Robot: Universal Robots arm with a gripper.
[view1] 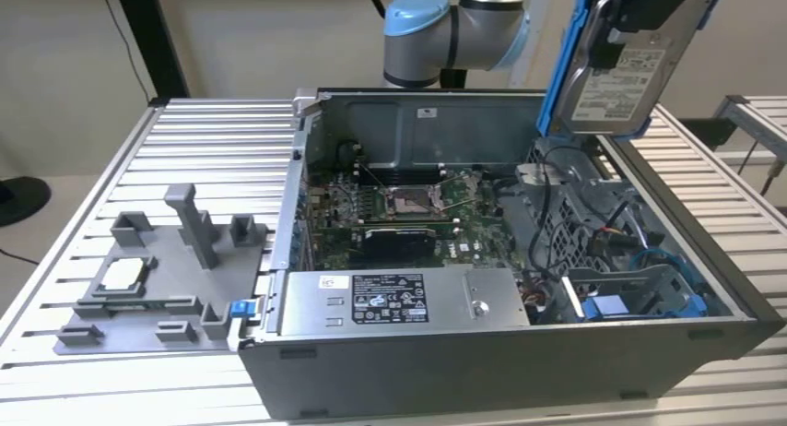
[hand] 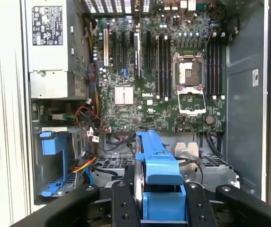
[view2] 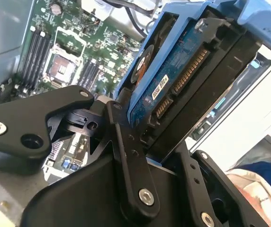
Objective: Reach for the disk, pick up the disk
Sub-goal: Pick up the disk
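The disk [view1: 611,80], a silver hard drive with a white label in a blue plastic bracket, hangs upright in the air above the far right corner of the open computer case [view1: 492,371]. My gripper [view1: 642,16] is shut on its upper part. In the second wrist view the disk [view2: 173,85] shows its blue circuit-board side and connector, clamped between the black fingers [view2: 126,142]. In the first wrist view the blue bracket of the disk [hand: 157,161] stands edge-on between the two fingers [hand: 123,203], high above the motherboard [hand: 164,94].
Inside the case lie the motherboard [view1: 406,209], a silver power supply box with a black label [view1: 393,301], loose cables and a blue drive bay [view1: 640,297]. A grey fixture tray [view1: 160,288] with a small silver chip [view1: 123,274] sits on the slatted table at the exterior view's left.
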